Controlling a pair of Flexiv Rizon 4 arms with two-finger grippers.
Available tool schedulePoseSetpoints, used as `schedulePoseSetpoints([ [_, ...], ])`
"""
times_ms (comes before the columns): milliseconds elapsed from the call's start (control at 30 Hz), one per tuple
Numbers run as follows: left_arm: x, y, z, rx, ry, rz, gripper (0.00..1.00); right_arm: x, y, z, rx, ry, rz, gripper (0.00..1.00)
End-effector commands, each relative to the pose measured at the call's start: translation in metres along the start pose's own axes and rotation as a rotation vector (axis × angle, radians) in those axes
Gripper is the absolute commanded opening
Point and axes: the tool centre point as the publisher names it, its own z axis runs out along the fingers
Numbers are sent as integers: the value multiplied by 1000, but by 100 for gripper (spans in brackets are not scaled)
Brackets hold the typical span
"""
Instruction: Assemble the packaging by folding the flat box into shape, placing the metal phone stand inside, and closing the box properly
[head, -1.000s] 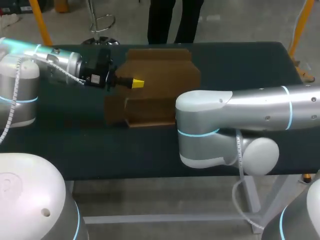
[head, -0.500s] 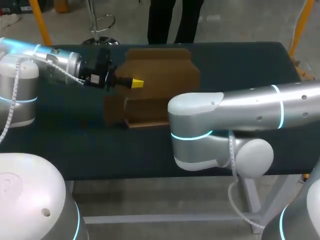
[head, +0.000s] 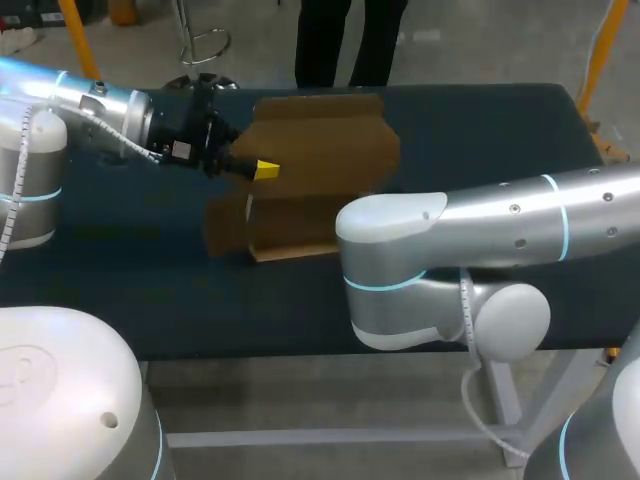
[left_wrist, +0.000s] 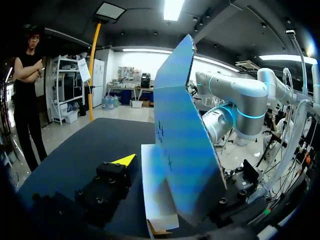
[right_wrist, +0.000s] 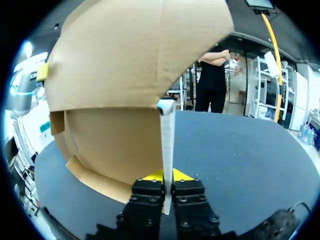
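Half-folded box at worktop centre, toward 12 o'clock. Expect light, thin cardboard: stiff across panels, floppy at creases, easily buckled. Clamped on upright panel edge with right jaws. Left jaws apart at box's 9 o'clock, flap between. Best gripped on edges near creases.

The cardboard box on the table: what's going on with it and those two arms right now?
Both arms are on the cardboard box, half-folded on the table. The right gripper is shut on one upright panel's edge; the left gripper is at the box's left side. No phone stand shows.
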Motion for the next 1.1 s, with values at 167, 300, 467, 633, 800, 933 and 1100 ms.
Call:
schedulePoseSetpoints([
  [167,37,-8,-30,-88,-145,51,100,-28,7,-7,12,222,16,0],
  [300,48,-3,-42,-108,-185,55,100,-38,7,-7,29,285,21,0],
  [467,62,-4,-51,-175,-234,75,100,-46,10,-6,41,412,15,0],
  [633,72,-2,-61,-215,-282,69,100,-49,14,-4,66,480,3,0],
  [800,82,-2,-71,-247,-314,58,100,-52,19,-3,90,554,-5,0],
  [933,88,-2,-81,-275,-330,48,100,-50,24,-2,120,597,-16,0],
  [1100,93,-1,-89,-317,-349,48,100,-46,29,0,187,636,-32,0],
])
